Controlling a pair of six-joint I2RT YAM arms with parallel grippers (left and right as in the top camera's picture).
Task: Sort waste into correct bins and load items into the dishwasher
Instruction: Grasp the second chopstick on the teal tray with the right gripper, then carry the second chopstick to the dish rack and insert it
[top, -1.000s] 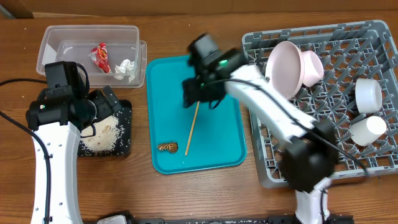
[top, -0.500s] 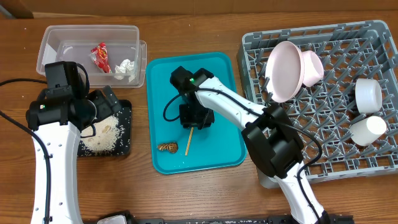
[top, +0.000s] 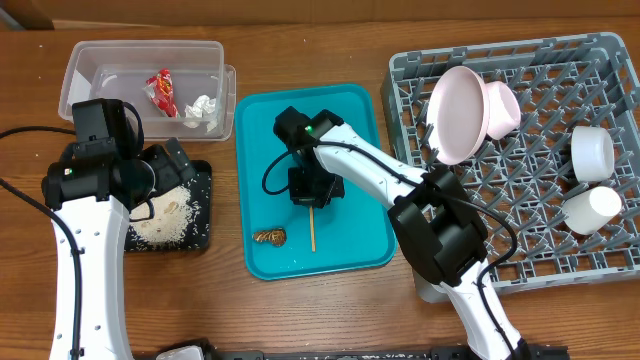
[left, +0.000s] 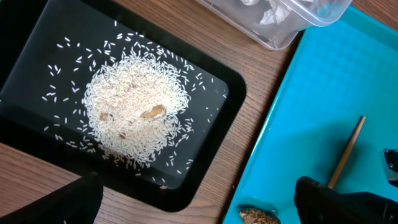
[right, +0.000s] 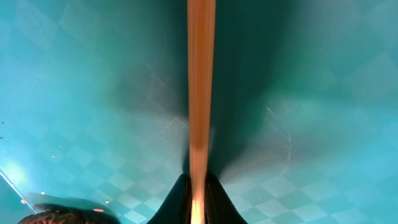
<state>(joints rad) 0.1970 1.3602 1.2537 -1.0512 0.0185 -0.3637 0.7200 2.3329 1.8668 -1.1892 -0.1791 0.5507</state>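
My right gripper (top: 312, 192) is down on the teal tray (top: 260, 140), shut on a thin wooden chopstick (top: 312, 232) that pokes out toward the tray's front. In the right wrist view the chopstick (right: 201, 81) runs straight up from between the closed fingertips (right: 219, 198). A brown food scrap (top: 268, 237) lies left of it. My left gripper (top: 165, 172) hangs open over the black tray (top: 203, 180) of white rice (left: 134, 112), holding nothing. The clear tub (top: 100, 55) holds the red wrapper (top: 161, 92) and the tissue (top: 203, 110).
The grey dish rack (top: 540, 250) fills the right side, with a pale pink plate (top: 455, 115) and a bowl (top: 503, 108) leaning at its back left and two small white cups (top: 592, 150) on its right. Bare wood lies between tray and rack.
My right arm dropped onto the teal tray and its jaws closed on the chopstick, which swung from a slant to straight front-to-back. The left arm has not moved.
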